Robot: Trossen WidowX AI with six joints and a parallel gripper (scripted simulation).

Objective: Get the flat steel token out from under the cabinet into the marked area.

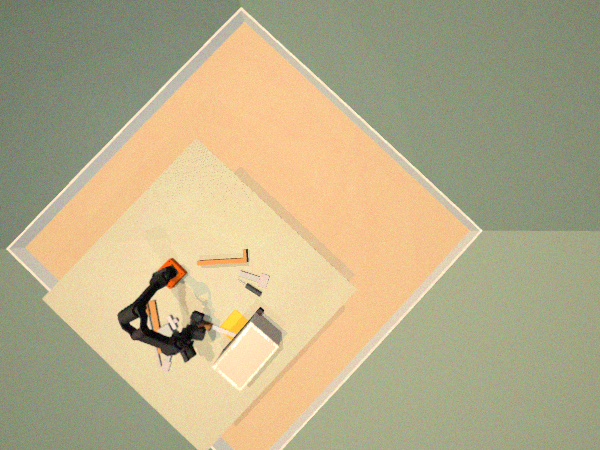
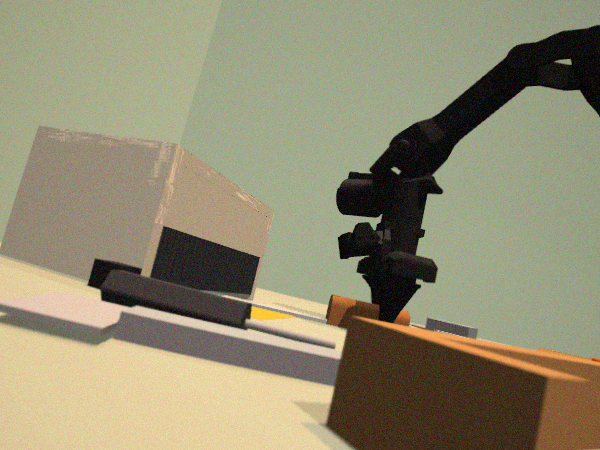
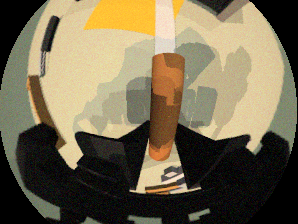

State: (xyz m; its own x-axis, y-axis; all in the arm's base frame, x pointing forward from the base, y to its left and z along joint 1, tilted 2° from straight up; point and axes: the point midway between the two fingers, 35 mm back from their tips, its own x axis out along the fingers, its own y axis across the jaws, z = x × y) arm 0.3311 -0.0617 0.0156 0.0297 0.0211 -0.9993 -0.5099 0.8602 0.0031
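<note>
My gripper is shut on the orange-brown handle of a rod tool, low over the table. The tool's thin white shaft points across the yellow marked area toward the cabinet. In the low side view the gripper stands over the handle, in front of the grey cabinet. I see the steel token in no view.
An orange L-shaped tool, a white T-shaped tool and a small dark bar lie beyond the marked area. An orange bar and pale pieces lie under my arm. The arm's base stands to the left.
</note>
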